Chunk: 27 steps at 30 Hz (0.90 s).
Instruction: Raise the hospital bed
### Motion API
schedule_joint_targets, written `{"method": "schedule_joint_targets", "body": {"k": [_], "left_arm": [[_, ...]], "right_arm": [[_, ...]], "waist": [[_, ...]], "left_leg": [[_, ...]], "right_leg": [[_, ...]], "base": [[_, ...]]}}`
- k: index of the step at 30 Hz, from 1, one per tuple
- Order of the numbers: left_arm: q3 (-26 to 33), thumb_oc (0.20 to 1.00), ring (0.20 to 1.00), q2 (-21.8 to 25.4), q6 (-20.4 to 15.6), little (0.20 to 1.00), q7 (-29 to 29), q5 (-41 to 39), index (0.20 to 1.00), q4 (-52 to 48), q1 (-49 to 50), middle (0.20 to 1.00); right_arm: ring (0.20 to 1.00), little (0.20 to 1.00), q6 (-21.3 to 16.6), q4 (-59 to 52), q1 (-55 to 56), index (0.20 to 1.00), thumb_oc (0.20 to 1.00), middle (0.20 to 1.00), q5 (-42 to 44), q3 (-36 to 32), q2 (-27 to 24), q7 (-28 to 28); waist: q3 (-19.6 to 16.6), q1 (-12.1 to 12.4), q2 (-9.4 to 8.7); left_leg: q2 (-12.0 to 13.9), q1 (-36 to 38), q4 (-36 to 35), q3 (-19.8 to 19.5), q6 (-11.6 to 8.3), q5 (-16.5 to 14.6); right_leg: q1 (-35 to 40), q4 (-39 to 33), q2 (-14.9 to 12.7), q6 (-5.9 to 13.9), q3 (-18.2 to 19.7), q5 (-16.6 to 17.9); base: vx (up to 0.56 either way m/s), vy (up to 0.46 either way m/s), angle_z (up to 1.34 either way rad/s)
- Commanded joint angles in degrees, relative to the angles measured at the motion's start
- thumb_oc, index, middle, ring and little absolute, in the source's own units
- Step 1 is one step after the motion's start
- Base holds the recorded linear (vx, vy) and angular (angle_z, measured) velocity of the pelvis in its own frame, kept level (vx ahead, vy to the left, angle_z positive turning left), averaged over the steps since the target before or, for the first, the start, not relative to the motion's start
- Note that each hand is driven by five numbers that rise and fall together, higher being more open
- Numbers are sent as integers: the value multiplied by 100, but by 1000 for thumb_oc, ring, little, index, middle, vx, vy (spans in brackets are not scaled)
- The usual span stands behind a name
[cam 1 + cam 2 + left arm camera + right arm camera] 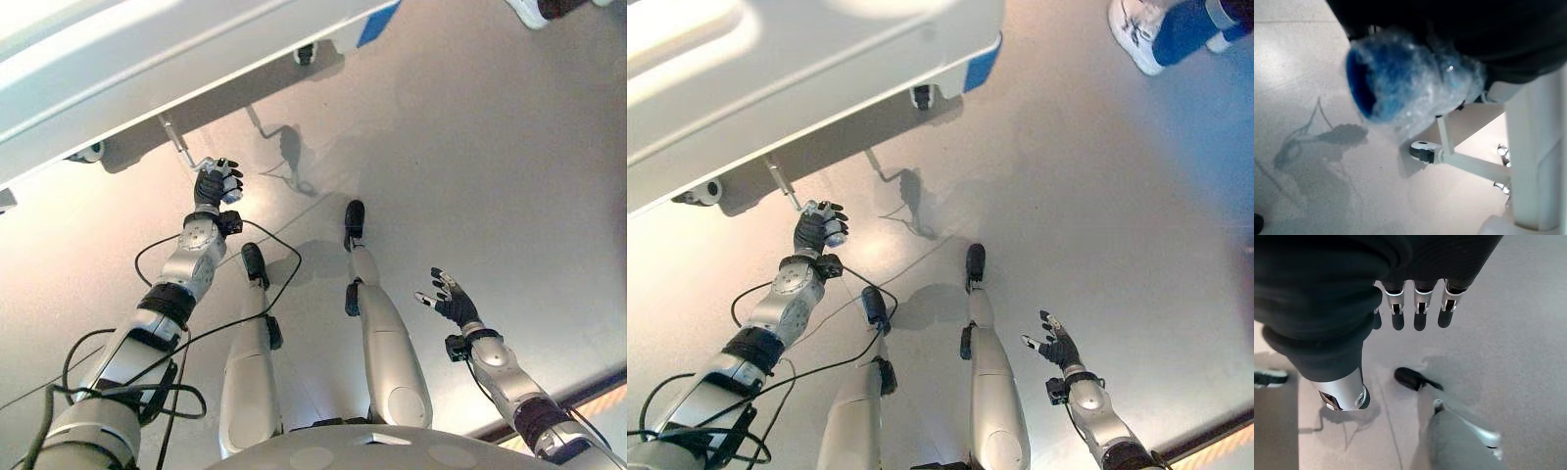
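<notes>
Gripping the crank handle (201, 163) under the foot end of the hospital bed (147, 69), the left robot hand (217, 184) has its fingers curled round the bent end of the metal crank rod, which slants down from beneath the bed's pale frame. Left wrist view: a blue knob wrapped in clear film (1400, 83) sits right at the hand, likely the crank's grip; bed leg and a caster (1422, 151) beyond it on the floor (470, 147).

Bed runs along the upper left of the head views, white panel with a blue corner patch (982, 61) at its end. The crank sits low under the frame edge, so the arm is stretched forward and down to reach it; judged as the winding step, turning the handle to lift the bed.

Right robot hand (449, 297) hangs free over bare floor off to the robot's right, fingers spread and straight, holding nothing; right wrist view confirms straight fingers (1420, 313). Looks parked clear of the crank's sweep.

A person's shoe (1136, 34) and blue trouser leg stand at the far floor edge, well apart from the bed end.

No legible writing, labels or brands on bed, crank or floor
</notes>
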Motion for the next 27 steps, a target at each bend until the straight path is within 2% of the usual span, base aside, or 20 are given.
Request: {"method": "schedule_joint_targets", "body": {"k": [1, 12, 23, 27], "left_arm": [[-18, 200, 200, -19, -677, 200, -575, 231, 200, -1588, 312, 200], [492, 200, 200, 474, -711, 200, -887, -134, 200, -2296, 1348, 200], [930, 200, 200, 924, -704, 200, -923, -204, 200, -2227, 1824, 200], [1083, 200, 200, 1078, -677, 200, -884, -236, 200, -1868, 1870, 200]], "right_arm": [[1000, 1000, 71, 81, 283, 1000, 1000, 1000, -113, -276, -143, 8], [1000, 1000, 126, 271, 308, 1000, 1000, 1000, -204, -262, -53, 143], [1000, 1000, 141, 570, 463, 1000, 1000, 1000, -162, -349, -27, 215], [1000, 1000, 144, 645, 493, 1000, 1000, 1000, -97, -339, 14, 253]], "waist": [[-119, -22, 290], [-163, 283, 124], [-136, 535, -69], [-102, 628, -202]], "left_leg": [[-550, -262, -9, -180, 604, -2], [-629, -95, -7, -379, 651, 7], [-689, -152, 5, -623, 685, 39], [-705, -224, 0, -719, 694, 57]], "right_leg": [[351, 272, 390, 355, -317, -571], [807, 70, 297, 430, -575, -525], [1003, -14, 173, 532, -862, -499], [1046, -34, 127, 587, -1000, -477]], "base": [[14, 28, 9], [4, 48, 10], [19, 52, 14], [17, 53, 8]]}}
